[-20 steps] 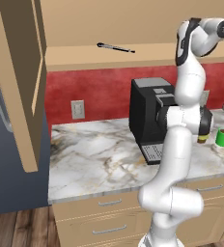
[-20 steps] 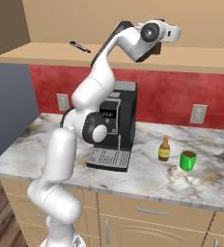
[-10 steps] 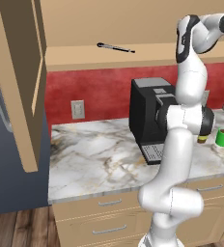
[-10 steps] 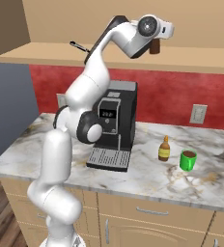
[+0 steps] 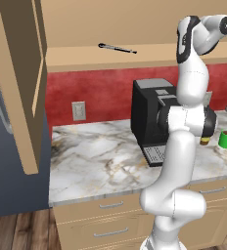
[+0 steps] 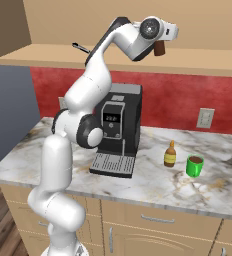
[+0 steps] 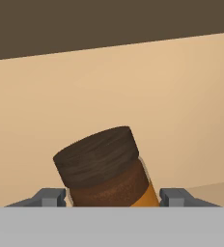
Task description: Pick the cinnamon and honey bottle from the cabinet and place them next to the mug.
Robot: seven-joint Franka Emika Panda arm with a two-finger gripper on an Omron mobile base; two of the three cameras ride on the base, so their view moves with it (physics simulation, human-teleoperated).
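Now that the arm has reached up to the cabinet (image 6: 113, 55) shelf, the claw (image 7: 113, 197) has narrowed around the cinnamon (image 7: 106, 169), seemingly just gripping it, though contact is hard to confirm. Honey (image 6: 170, 154) already stands beside the mug (image 6: 194, 165) on the surface (image 6: 153, 187), so lifting comes next.

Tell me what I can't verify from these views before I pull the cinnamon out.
- Grip contact: in the hand view the fingers flank the cinnamon, but the bottom edge cuts off where they meet it.
- Cinnamon label: right base view, mostly hidden behind the hand.
- Honey bottle: left base view, nearly all behind the arm.
- Dark utensil on the cabinet shelf: too small to identify.
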